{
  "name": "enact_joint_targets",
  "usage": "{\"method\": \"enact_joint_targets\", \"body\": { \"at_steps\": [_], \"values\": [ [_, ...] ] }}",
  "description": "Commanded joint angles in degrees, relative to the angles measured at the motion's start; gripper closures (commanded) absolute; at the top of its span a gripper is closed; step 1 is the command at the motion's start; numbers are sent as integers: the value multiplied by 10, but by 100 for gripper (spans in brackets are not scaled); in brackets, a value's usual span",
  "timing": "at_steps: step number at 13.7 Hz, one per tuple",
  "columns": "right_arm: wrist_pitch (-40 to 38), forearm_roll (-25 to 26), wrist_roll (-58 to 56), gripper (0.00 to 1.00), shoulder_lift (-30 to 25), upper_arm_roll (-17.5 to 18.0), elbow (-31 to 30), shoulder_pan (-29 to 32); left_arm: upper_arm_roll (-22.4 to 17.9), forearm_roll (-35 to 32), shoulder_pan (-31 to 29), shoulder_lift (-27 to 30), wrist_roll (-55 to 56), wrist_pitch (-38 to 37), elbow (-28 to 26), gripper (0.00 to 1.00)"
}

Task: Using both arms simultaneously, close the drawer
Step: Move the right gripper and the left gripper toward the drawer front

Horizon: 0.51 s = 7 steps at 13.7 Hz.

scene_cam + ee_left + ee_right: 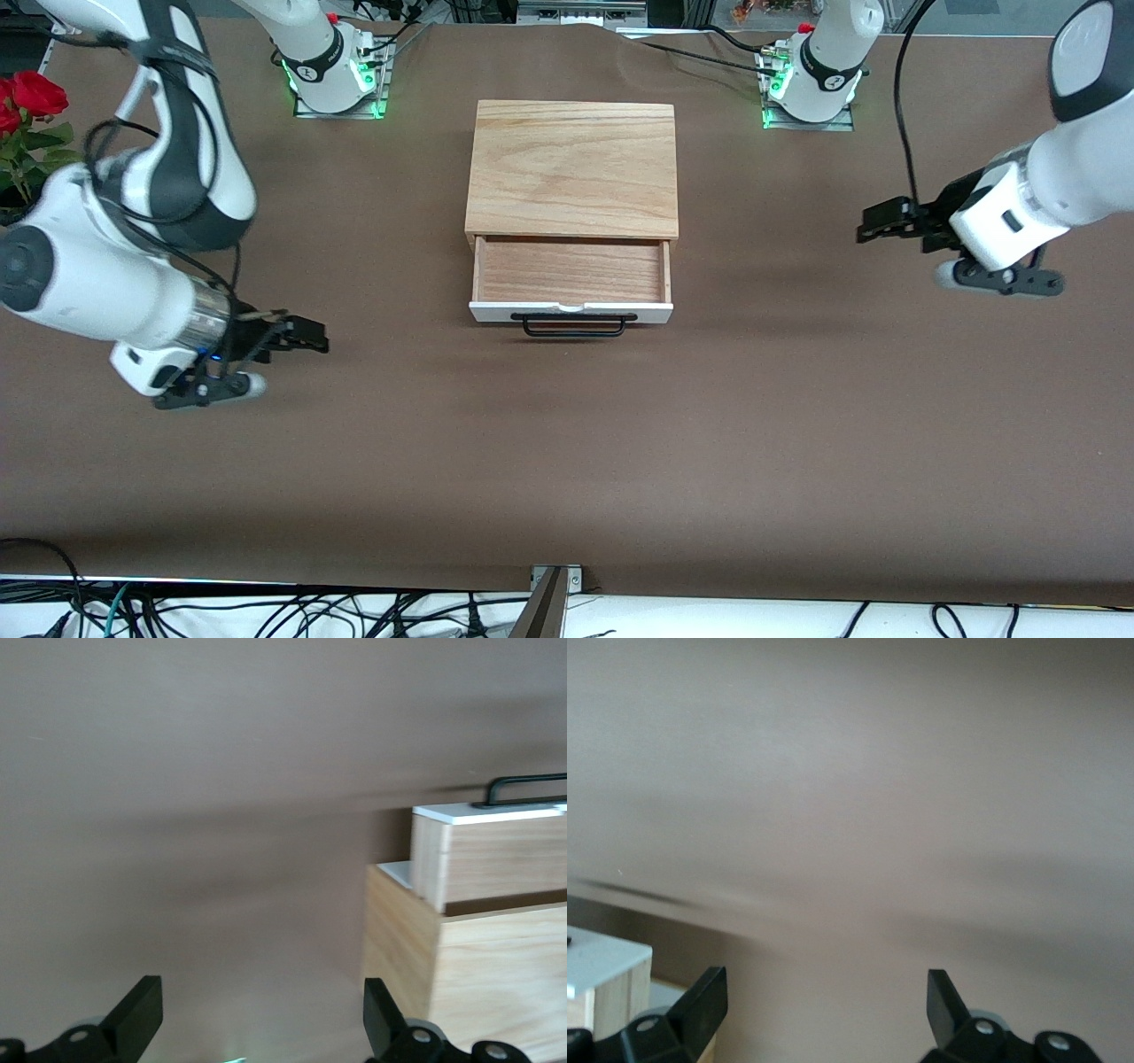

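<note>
The drawer (571,270) stands pulled out of the light oak-topped box (571,168) in the middle of the table. Its white front panel (571,311) and black wire handle (574,327) face the front camera, and its reddish-brown inside holds nothing. My left gripper (873,223) is open over the table toward the left arm's end and touches nothing. Its wrist view shows the spread gripper (263,1019), the drawer's side (496,855) and the handle (532,784). My right gripper (306,335) is open over the table toward the right arm's end. Its wrist view shows the spread gripper (826,1001) and a drawer corner (602,961).
The table (567,461) is covered with a brown cloth. Red roses (27,102) stand at the table's edge at the right arm's end. The arm bases (337,71) glow green beside the box. Cables lie along the table's edge nearest the front camera.
</note>
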<state>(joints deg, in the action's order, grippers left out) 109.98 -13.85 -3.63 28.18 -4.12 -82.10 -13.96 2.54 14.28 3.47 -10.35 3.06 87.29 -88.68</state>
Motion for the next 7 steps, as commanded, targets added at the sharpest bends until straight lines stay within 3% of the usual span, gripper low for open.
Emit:
{"method": "enact_joint_targets", "body": {
  "at_steps": [1,4,7],
  "values": [
    [46,-27,4,0,30,32,9,1,4,59,5,-64,5,23,44,0],
    [73,-65,5,0,56,62,9,-4,5,80,47,-107,34,79,48,0],
    [101,-94,5,0,73,64,8,-28,5,99,98,-143,97,171,49,0]
  ]
}}
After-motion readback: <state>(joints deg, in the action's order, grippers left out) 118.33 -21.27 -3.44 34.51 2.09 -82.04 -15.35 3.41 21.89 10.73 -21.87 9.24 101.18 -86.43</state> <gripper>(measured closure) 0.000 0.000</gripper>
